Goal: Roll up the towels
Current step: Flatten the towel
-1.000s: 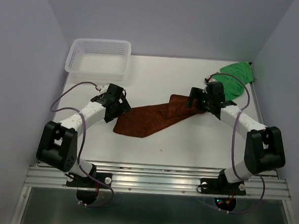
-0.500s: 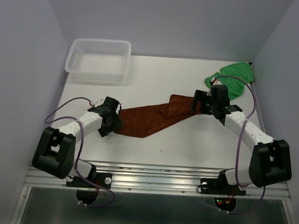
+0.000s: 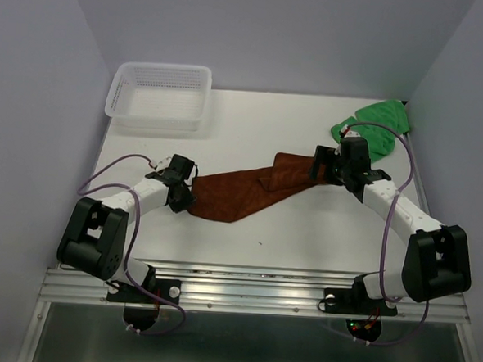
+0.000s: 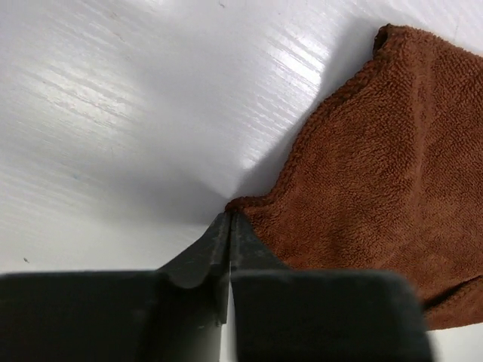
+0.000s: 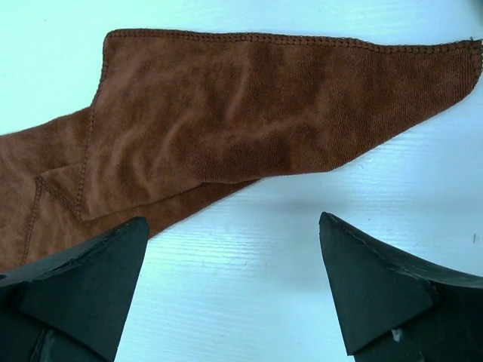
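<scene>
Left fingers (image 4: 215,245) pinch the rust-brown towel (image 4: 377,151); right fingers (image 5: 343,249) gape wide above it.

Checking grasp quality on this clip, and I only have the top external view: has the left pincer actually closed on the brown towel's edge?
Observer: The left wrist view shows the left pincer closed to a thin slit right at a corner of the rust-brown towel. The cloth seems pinched at the very tips.
Operator: And the right one?
Observer: The right wrist view shows the right pincer wide open with nothing between its fingers. The towel's doubled-over end, its hem stitching visible, lies just ahead of the tips.
</scene>
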Controlling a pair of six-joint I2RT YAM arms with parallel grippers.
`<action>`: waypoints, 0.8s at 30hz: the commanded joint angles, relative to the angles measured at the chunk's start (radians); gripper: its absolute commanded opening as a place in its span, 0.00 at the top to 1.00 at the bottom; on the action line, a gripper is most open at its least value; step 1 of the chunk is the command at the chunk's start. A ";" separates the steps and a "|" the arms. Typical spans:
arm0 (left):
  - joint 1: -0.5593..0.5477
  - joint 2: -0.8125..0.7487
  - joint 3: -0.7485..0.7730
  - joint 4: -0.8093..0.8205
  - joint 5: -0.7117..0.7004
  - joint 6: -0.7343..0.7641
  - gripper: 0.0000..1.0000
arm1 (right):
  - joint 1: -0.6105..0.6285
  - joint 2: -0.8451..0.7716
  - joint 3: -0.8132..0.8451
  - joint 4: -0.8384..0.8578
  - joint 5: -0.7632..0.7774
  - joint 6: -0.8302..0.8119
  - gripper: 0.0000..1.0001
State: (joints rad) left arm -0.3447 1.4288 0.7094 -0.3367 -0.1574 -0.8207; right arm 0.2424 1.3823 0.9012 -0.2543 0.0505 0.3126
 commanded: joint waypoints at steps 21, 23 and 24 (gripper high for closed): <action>0.001 -0.025 -0.083 0.120 0.078 0.080 1.00 | 0.297 0.678 0.751 -0.217 0.360 0.158 0.00; 0.000 -0.016 -0.088 0.126 0.078 0.083 1.00 | 0.298 0.739 0.815 -0.259 0.397 0.192 0.00; 0.001 -0.013 -0.090 0.130 0.081 0.086 1.00 | 0.298 0.751 0.829 -0.267 0.410 0.195 0.00</action>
State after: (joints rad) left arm -0.3447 1.4025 0.6510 -0.1844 -0.0898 -0.7631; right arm 0.5255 2.0750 1.6287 -0.4301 0.3542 0.4294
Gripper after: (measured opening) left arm 0.017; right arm 0.998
